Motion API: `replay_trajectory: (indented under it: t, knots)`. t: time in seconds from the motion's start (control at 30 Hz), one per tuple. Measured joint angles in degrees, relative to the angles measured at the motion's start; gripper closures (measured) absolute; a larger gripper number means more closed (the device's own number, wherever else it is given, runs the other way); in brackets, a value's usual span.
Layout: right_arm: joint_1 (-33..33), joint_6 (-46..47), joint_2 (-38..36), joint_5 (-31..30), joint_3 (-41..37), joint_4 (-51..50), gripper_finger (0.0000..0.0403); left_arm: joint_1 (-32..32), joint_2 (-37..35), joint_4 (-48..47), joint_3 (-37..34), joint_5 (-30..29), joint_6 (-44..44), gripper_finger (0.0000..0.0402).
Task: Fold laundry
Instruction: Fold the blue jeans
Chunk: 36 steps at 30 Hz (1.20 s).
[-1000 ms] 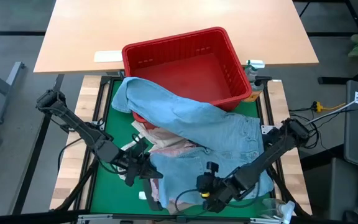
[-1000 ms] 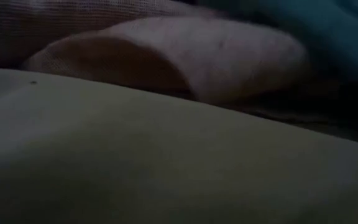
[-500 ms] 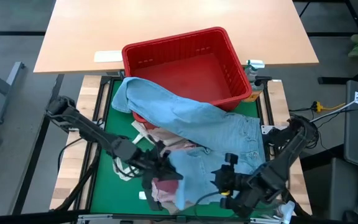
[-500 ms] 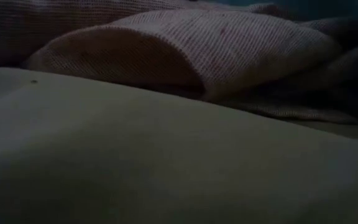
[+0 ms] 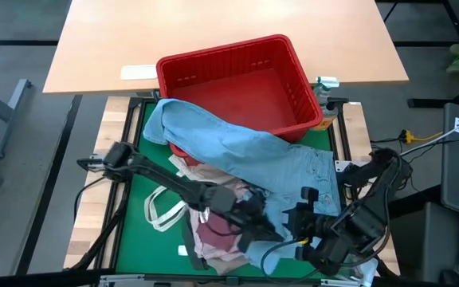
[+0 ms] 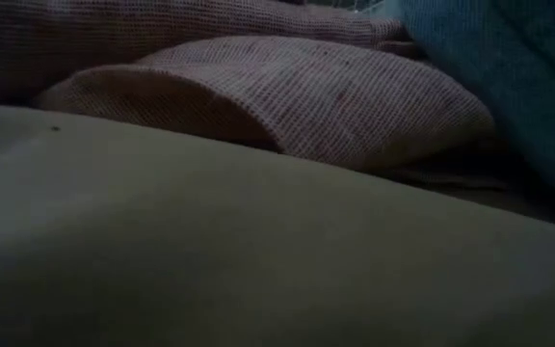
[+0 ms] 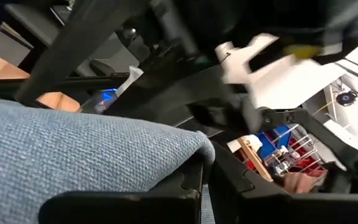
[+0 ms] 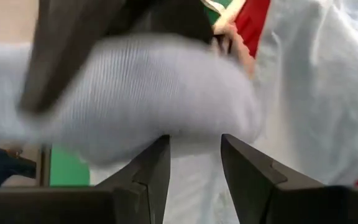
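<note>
The light blue denim jeans (image 5: 245, 143) lie slantwise from the red basket's near wall down to the mat's near right. My left gripper (image 5: 255, 223) reaches across from the left and is shut on their near end. My right gripper (image 5: 300, 233) sits just to its right, part open above the jeans. A mottled pink top (image 5: 217, 231) lies uncovered near the mat's near edge. It also fills the low view as ribbed cloth (image 6: 335, 96). Beige cloth (image 5: 194, 169) peeks out under the jeans. My left gripper (image 7: 205, 180) pinches a folded edge of the jeans' near end (image 7: 166, 149) between its two fingers, coming level from the table's left. The cloth bulges out past the fingers. My right gripper (image 8: 194, 168) has pale blue denim (image 8: 191, 146) in view between its fingers, and the cloth bunches beyond them.
The red plastic basket (image 5: 237, 76) stands at the mat's far edge with the jeans' far end against it. White tote bag straps (image 5: 162, 209) lie on the green mat left of the pink top. A wooden table (image 5: 213, 32) lies beyond.
Both grippers have moved toward the table's right, the left one by far the more, dragging the jeans' near end with them. That end has bunched up at the near right, and the pink top and the tote straps have come uncovered. The jeans' far end has stayed by the basket.
</note>
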<state>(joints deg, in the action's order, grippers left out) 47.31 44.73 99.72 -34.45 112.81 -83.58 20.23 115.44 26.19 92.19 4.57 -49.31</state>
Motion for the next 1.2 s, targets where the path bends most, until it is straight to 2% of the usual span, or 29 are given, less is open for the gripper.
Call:
replay_trajectory:
  t: [0.17,0.3,0.63,0.83,1.0,1.2]
  knots:
    - [-0.01,1.54,0.04,0.69,3.88,-6.83,0.0260,-1.99,6.52,0.20,6.06,1.07,-0.06,0.0395]
    - [-0.07,-0.04,-0.89,0.55,5.97,-6.29,0.0260,-3.41,10.49,-0.01,9.31,0.49,-0.04,0.0395]
    - [-0.09,-0.66,-4.84,-4.96,6.56,-6.43,0.0260,-5.82,17.46,0.74,14.19,-5.00,-0.06,0.0395]
    - [-0.09,-3.47,-5.05,-7.60,6.56,-6.42,0.0260,-5.83,19.58,4.99,17.39,-9.28,-0.02,0.0395]
    - [-0.55,-4.70,-5.05,-7.63,6.56,-6.35,0.0260,-5.69,21.99,5.05,23.71,-10.10,1.92,0.0395]
    - [-1.22,-4.74,-5.05,-7.01,6.56,-6.37,0.0260,-5.25,28.06,4.26,33.97,-11.71,4.72,0.0395]
